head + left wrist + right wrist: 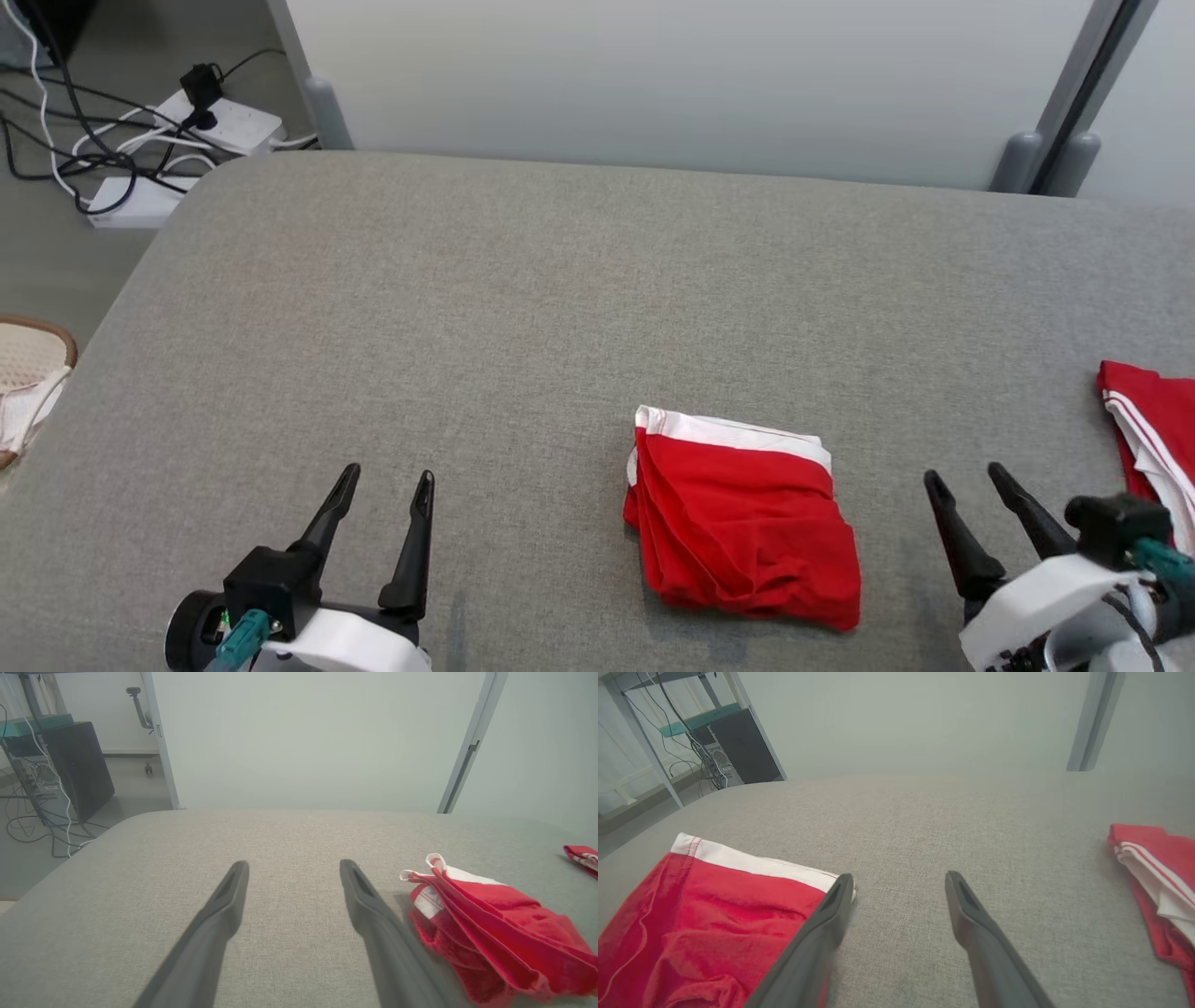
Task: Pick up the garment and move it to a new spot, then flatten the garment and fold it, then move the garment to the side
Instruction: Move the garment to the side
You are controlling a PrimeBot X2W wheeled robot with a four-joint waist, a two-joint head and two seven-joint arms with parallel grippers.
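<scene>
A folded red garment [742, 518] with a white band along its far edge is laid on the grey table [523, 308]. It is near the front edge and right of the middle in the head view. It is set between the two grippers, closer to the right one, and a strip of bare table is seen between it and each of them.

The left gripper [389, 472] is held well above the table at the front left with its fingers spread wide and nothing between them. Bare table is seen in the gap in the left wrist view, with the garment lying just off to the right of the right-hand finger. The right gripper [962, 472] is likewise spread and empty; in its wrist view the garment's white-banded corner is partly hidden behind the left-hand finger.

A second red piece [1153, 439] with white stripes is seen at the table's right edge, well apart from the folded one. Beyond the table's far left corner, power strips [224, 121] and cables are spread on the floor — and a woven basket [28, 373] is cut off by the left edge.
</scene>
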